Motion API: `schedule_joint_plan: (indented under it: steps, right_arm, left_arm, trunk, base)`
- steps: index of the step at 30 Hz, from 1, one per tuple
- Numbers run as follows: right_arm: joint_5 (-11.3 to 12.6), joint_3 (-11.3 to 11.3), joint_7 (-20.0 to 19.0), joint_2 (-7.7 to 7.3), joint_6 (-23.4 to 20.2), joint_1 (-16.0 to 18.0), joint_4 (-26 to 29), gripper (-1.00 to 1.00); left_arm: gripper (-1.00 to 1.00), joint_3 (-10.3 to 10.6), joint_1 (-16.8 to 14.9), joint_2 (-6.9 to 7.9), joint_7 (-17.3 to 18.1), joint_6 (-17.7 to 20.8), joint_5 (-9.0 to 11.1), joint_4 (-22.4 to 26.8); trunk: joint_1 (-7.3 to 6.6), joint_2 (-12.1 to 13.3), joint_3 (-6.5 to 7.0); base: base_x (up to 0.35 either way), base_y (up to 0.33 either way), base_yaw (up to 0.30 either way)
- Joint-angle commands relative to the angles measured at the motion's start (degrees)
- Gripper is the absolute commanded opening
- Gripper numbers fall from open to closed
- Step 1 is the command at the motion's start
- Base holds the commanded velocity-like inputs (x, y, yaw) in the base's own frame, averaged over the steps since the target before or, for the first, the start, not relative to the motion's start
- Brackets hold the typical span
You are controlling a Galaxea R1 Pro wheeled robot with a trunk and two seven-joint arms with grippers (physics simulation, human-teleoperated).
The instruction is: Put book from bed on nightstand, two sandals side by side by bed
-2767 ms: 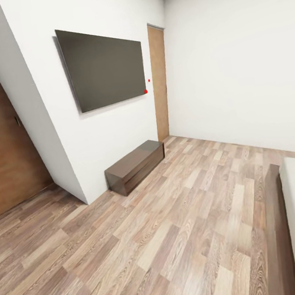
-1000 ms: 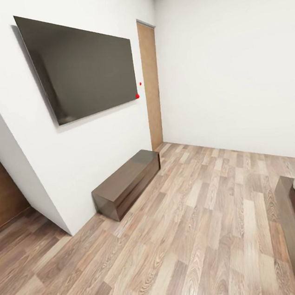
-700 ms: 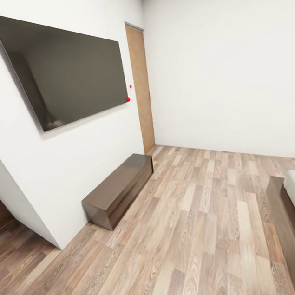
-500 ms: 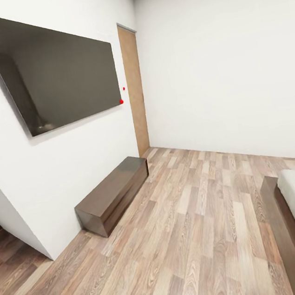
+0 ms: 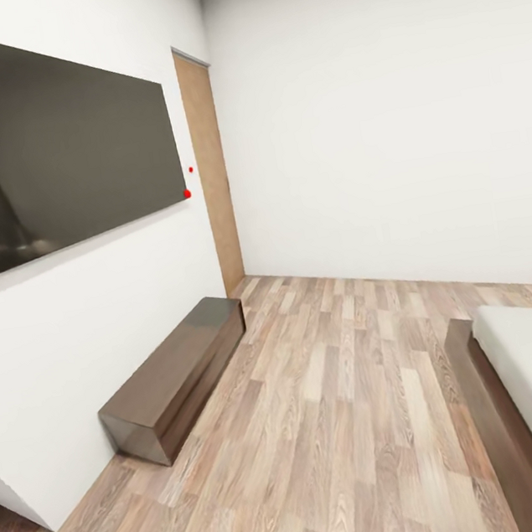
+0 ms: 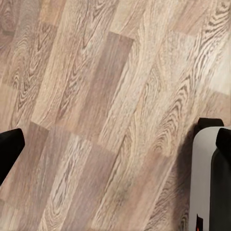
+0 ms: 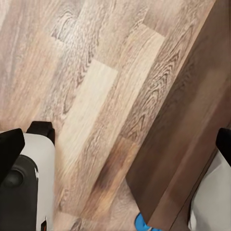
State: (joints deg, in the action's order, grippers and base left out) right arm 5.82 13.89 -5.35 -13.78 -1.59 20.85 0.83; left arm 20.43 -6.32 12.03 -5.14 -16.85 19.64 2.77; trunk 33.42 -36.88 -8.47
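Note:
The bed point(image 5: 517, 366) enters the head view at the lower right, with a dark-brown frame and a light-grey mattress. In the right wrist view, the same dark frame point(image 7: 192, 130) crosses the wood floor, and a sliver of bright blue, one sandal point(image 7: 142, 223), peeks out at its edge. My right gripper point(image 7: 115, 144) is open, its black fingertips point(image 7: 9, 147) far apart over bare floor. My left gripper point(image 6: 115, 144) is open too, hanging over floor planks with nothing between its fingers. The book and the nightstand are out of view.
A large dark TV point(image 5: 55, 152) hangs on the left white wall above a low dark-brown cabinet point(image 5: 176, 376). A wooden door point(image 5: 209, 172) stands in the far corner. Wood-plank floor point(image 5: 351, 389) stretches between cabinet and bed. My white base point(image 6: 204, 183) shows beside the left gripper.
The camera has turned right and moved forward: TV, cabinet and door slid left in the picture, and more of the bed's corner has come into view.

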Motion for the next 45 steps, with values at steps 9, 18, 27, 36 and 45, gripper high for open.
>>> schedule_joint_plan:
  steps: [9, 18, 27, 36, 45]
  right_arm:
    - [0.60, 0.51, -0.19, -0.02, -0.17, -0.08, 0.05, 1.00]
    - [0.60, 0.52, -0.19, -0.02, -0.16, -0.10, 0.05, 1.00]
    - [0.60, 0.52, -0.19, -0.02, -0.16, -0.11, 0.05, 1.00]
    - [0.60, 0.52, -0.19, -0.02, -0.16, -0.11, 0.05, 1.00]
    - [0.60, 0.52, -0.19, -0.02, -0.16, -0.11, 0.05, 1.00]
  left_arm:
    - [1.00, 0.50, -0.01, 0.01, -0.24, -0.11, 0.31, 0.03]
    - [1.00, 0.49, -0.01, 0.01, -0.23, -0.11, 0.31, 0.04]
    - [1.00, 0.50, -0.01, 0.01, -0.23, -0.11, 0.31, 0.04]
    - [1.00, 0.50, -0.01, 0.01, -0.23, -0.11, 0.31, 0.04]
    - [1.00, 0.51, -0.01, 0.01, -0.23, -0.11, 0.31, 0.04]
  trunk:
    - [0.04, -0.07, 0.39]
    - [0.04, -0.07, 0.86]
    - [0.04, -0.07, 1.34]
    - [0.04, -0.07, 1.81]
    - [0.04, -0.07, 2.27]
  base:
    - [0.269, 0.098, -0.240]
    - [0.272, 0.048, -0.240]
    - [0.277, 0.013, -0.240]
    - [0.280, 0.003, -0.245]
    - [0.281, 0.042, -0.259]
